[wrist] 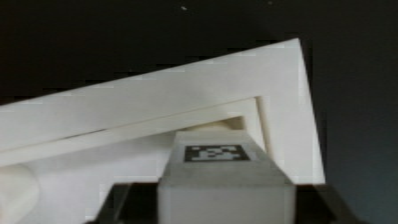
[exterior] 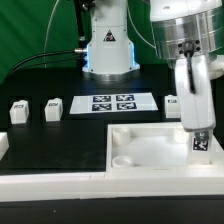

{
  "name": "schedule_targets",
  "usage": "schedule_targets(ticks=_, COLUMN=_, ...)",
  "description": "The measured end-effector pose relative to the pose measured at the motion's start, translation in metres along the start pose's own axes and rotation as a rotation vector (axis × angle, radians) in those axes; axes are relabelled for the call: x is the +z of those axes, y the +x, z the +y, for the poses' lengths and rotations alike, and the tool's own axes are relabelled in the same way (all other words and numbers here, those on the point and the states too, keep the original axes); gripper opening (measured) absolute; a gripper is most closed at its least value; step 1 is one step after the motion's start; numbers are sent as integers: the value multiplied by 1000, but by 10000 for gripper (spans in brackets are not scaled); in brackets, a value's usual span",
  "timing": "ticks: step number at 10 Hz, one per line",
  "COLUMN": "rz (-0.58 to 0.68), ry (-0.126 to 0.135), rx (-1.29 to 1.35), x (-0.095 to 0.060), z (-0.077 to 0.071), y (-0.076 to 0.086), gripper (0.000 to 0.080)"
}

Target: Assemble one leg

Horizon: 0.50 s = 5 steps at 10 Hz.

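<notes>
In the exterior view my claw (exterior: 196, 128) covers the upper part of the leg (exterior: 199, 141), so only its tagged lower end shows. My arm hides only the right edge of another leg (exterior: 172, 102) behind it. The tray (exterior: 150, 165) runs past the picture's right edge, and a white part (exterior: 3, 146) at the left edge is cut off. In the wrist view the leg (wrist: 219, 172) is cut by the lower edge, my fingertips (wrist: 121, 202) barely show, and the tray (wrist: 160, 95) is blurred.
</notes>
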<state>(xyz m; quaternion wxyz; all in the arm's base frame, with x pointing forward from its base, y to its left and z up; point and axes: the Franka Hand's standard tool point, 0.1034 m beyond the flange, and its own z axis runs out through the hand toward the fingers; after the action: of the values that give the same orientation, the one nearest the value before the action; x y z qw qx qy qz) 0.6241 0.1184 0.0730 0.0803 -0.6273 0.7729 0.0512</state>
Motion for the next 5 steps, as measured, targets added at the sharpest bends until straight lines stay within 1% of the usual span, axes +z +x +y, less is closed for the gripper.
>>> schedule_targets(ticks=1, rz=0, ry=0, rx=-4, x=0, z=0, y=0, gripper=394)
schedule_targets(ticks=2, rz=0, ry=0, rx=-52, x=0, z=0, y=0, gripper=532)
schedule_targets(ticks=3, rz=0, ry=0, rx=-52, x=0, z=0, y=-1, gripper=613)
schedule_targets(ticks=4, rz=0, ry=0, rx=-114, x=0, z=0, y=-1, gripper=613)
schedule_targets(ticks=5, rz=1, ry=-3, rx=-244, x=0, z=1, y=0, gripper=642)
